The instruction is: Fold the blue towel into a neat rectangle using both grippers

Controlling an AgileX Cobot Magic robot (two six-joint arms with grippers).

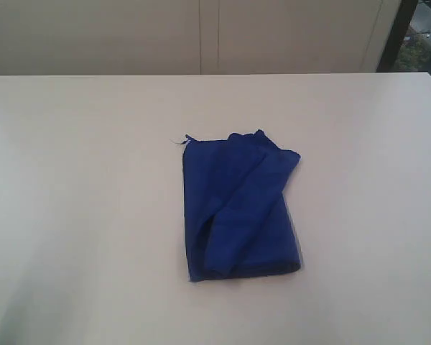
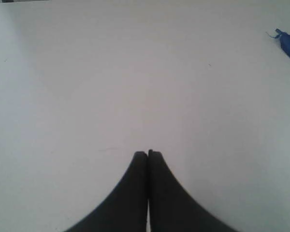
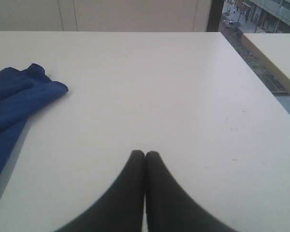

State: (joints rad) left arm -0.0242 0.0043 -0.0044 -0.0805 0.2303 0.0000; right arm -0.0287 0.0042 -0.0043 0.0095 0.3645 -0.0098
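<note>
- Exterior view: the blue towel (image 1: 237,208) lies near the middle of a pale table (image 1: 72,180). It is loosely folded into a rough oblong. Neither gripper shows in this view.
- The towel's layers do not line up. A diagonal fold runs from the far right corner toward the near left, and the far edge is bunched and uneven.
- A small thread tag (image 1: 181,141) sticks out at the towel's far left corner.
- The towel's near edge is fairly straight and lies flat on the table.
- Left wrist view: the left gripper (image 2: 148,153) is above bare table. Its two black fingers are pressed together with only a hairline seam between them, and they hold nothing.
- In that view only one corner of the towel, the one with the tag, shows at the frame's edge. It is well apart from the gripper.
- Right wrist view: the right gripper (image 3: 145,153) is also closed tight, tip against tip, and empty, above bare table.
- There the towel's bunched corner lies off to one side, clearly apart from the fingertips and not touching them.
- Pale wall panels (image 1: 201,36) stand beyond the table.
- The right wrist view also shows a second pale table (image 3: 275,53) and a window (image 3: 261,14) with a street outside.
</note>
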